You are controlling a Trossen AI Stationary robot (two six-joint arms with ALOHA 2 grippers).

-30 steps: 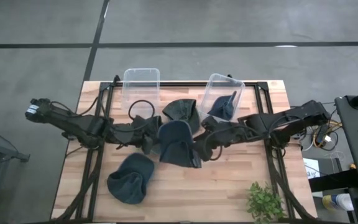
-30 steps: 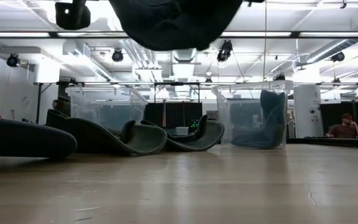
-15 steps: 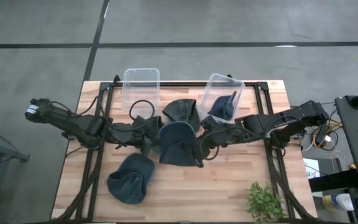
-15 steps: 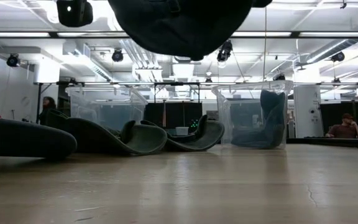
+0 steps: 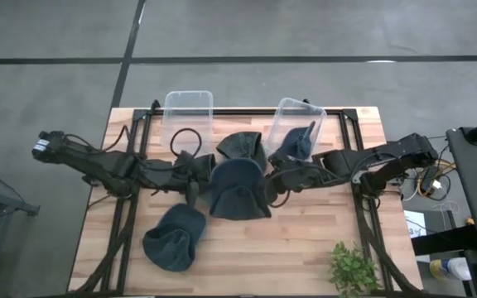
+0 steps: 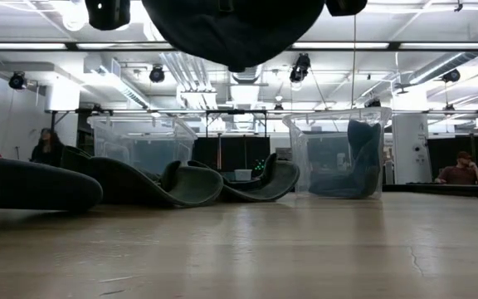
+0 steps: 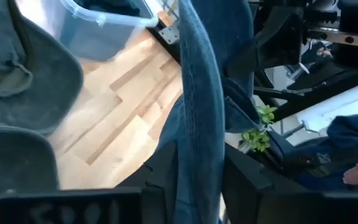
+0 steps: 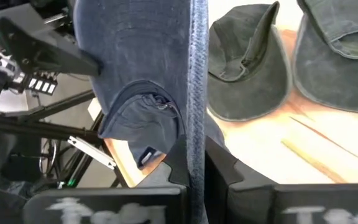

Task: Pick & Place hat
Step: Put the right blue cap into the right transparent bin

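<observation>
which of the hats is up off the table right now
The blue hat at the table's middle, held by the right gripper as the left gripper lets go; the others lie flat or in the bin.

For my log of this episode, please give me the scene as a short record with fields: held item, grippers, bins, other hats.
held item: dark blue denim hat, lifted above the wooden table
left gripper: jaws opening, letting go of hat brim
right gripper: jaws shut on opposite brim
left clear plastic bin: empty
right clear plastic bin: holds one dark hat
other hats: grey-green hat, dark round hat
</observation>
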